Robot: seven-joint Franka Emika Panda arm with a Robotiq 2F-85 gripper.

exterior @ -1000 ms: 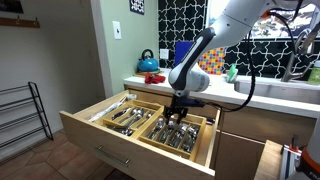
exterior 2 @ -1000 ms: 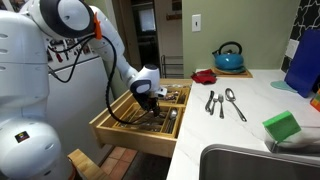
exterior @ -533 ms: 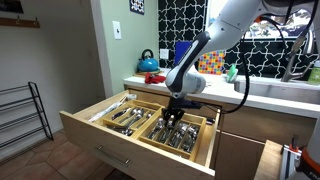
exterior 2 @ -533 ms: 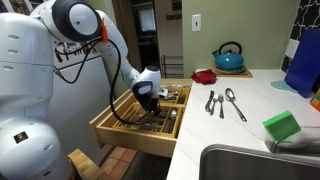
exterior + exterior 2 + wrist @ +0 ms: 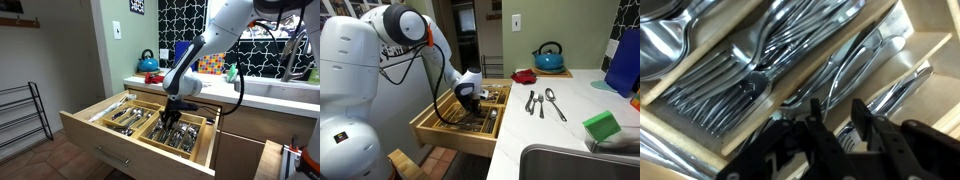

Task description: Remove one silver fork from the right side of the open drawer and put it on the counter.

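Fingers [image 5: 862,118] spread, low over forks [image 5: 770,60], within drawer [image 5: 115,148] walls

Forks [image 5: 730,90] in the drawer [image 5: 120,150], loose cutlery [image 5: 542,102] on the counter [image 5: 582,95] behind.

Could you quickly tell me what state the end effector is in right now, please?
End effector: open, holding nothing, just above the slim shiny silver forks.

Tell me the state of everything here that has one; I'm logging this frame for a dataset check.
Drawer: pulled open.
Gripper: jaws open, down inside the drawer, nothing visibly gripped.
Silver forks: lying piled in their compartment.
Loose cutlery: lying flat on the counter.
Blue kettle: upright on the counter.
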